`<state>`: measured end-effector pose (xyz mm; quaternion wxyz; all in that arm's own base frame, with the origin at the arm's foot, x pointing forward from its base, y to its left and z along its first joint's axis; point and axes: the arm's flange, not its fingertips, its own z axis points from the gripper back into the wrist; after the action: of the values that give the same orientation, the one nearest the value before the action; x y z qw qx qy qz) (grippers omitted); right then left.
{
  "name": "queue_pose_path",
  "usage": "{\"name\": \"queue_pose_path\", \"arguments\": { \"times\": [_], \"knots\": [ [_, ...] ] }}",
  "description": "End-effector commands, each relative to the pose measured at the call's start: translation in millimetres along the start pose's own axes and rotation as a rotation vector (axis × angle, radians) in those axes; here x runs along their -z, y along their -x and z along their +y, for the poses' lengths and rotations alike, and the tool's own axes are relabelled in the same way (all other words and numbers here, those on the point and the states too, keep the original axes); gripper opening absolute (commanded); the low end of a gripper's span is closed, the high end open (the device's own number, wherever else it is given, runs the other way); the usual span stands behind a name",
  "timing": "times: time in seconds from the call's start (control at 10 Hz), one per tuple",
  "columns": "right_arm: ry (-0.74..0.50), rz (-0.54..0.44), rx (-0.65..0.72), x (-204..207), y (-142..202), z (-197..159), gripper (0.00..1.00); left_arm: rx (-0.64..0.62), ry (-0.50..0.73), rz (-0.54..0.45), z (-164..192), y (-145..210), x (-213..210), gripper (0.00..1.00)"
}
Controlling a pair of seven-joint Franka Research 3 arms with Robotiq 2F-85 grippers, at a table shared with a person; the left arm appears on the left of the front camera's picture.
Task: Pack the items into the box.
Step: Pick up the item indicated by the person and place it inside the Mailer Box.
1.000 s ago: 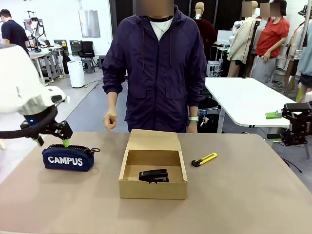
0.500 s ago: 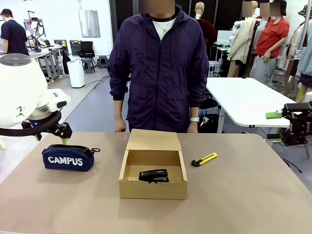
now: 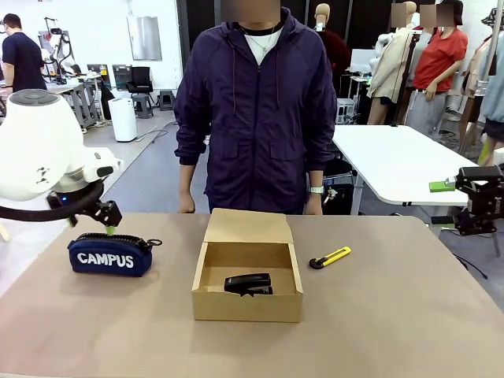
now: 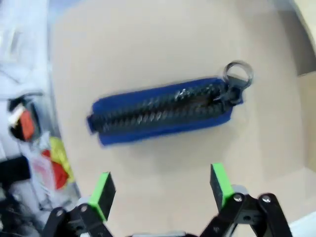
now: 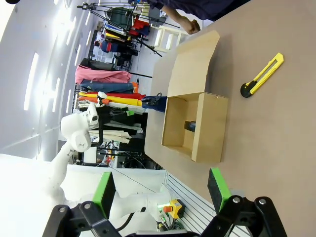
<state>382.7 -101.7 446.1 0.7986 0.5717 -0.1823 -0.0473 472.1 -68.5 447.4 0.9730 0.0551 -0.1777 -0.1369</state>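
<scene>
Box point(image 3: 246, 309) sits mid-counter point(image 3: 394, 323), flap lid open toward the person; black stapler point(image 3: 248, 283) lies on its floor, nearer the front wall. CAMPUS pouch point(image 3: 109, 257) lies on the counter left of the box, apart from it, zip up. Utility knife point(image 3: 331, 257) lies on the counter right of the box. Left tool point(image 4: 160, 190) hovers over the pouch, jaws released. Right tool point(image 5: 160, 190) is at the counter's right edge, also released.

stapler point(image 3: 248, 283) in box point(image 3: 246, 305), pouch point(image 3: 109, 256) L, knife point(image 3: 330, 257) R
</scene>
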Motion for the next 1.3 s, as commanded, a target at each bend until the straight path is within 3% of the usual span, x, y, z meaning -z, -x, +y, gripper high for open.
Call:
{"name": "queue_pose_path", "arguments": {
  "times": [0.0,0.1,0.2,0.4,0.6,0.7,0.8,0.9,1.2],
  "knots": [
    [-0.001,0.011,-0.009,-2.9,-1.1,1.1,1.00,0.383,0.208,-0.090,13.9,-23.6,9.2,1.00],
    [-0.001,0.011,-0.009,-2.9,-1.1,1.1,1.00,0.593,0.303,-0.152,16.0,-23.5,13.6,1.00],
    [-0.001,0.011,-0.009,-2.9,-1.1,1.1,1.00,0.766,0.340,-0.152,19.9,-23.7,21.3,1.00],
    [-0.001,0.011,-0.009,-2.9,-1.1,1.1,1.00,0.953,0.309,-0.068,26.0,-29.6,31.5,1.00],
    [-0.001,0.011,-0.009,-2.9,-1.1,1.1,1.00,1.013,0.215,-0.028,31.0,-37.5,30.0,1.00],
    [-0.001,0.011,-0.009,-2.9,-1.1,1.1,1.00,1.017,0.194,-0.056,33.4,-43.1,33.2,1.00],
    [-0.001,0.011,-0.009,-2.9,-1.1,1.1,1.00,0.870,0.167,-0.079,33.1,-49.4,36.6,1.00],
    [-0.001,0.011,-0.009,-2.9,-1.1,1.1,1.00,1.001,0.249,-0.030,31.7,-28.6,30.9,1.00],
    [-0.001,0.011,-0.009,-2.9,-1.1,1.1,1.00,0.987,0.222,-0.037,36.8,-36.8,35.1,1.00]
  ]
}}
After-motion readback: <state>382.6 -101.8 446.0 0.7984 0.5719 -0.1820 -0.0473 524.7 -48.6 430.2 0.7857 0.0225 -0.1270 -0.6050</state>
